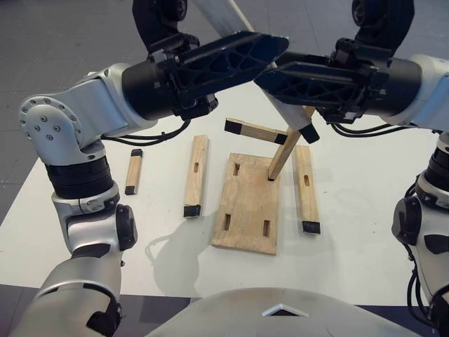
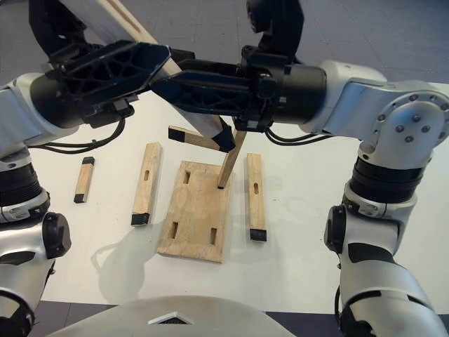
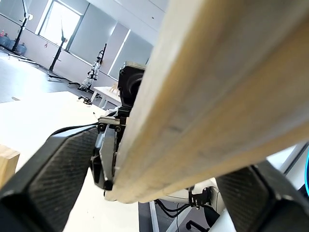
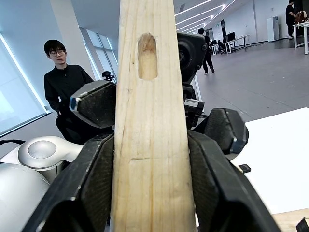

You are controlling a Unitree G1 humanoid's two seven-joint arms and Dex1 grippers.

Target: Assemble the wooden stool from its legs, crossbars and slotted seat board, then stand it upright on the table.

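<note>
A wooden leg (image 1: 226,19) with a black tip is held slanting in the air above the table, and both grippers are shut on it. My left gripper (image 1: 270,56) grips it from the left, my right gripper (image 1: 270,79) from the right. The right wrist view shows the leg's slot (image 4: 147,56) above the black fingers (image 4: 91,193). Below, the slotted seat board (image 1: 247,207) lies flat. One leg (image 1: 283,156) stands tilted in its far right slot, with a crossbar (image 1: 254,130) sticking out to the left.
Two more legs lie flat on the white table (image 1: 365,232): one (image 1: 197,175) left of the board, one (image 1: 306,188) along its right side. A short crossbar (image 1: 133,172) lies further left. Grey floor surrounds the table.
</note>
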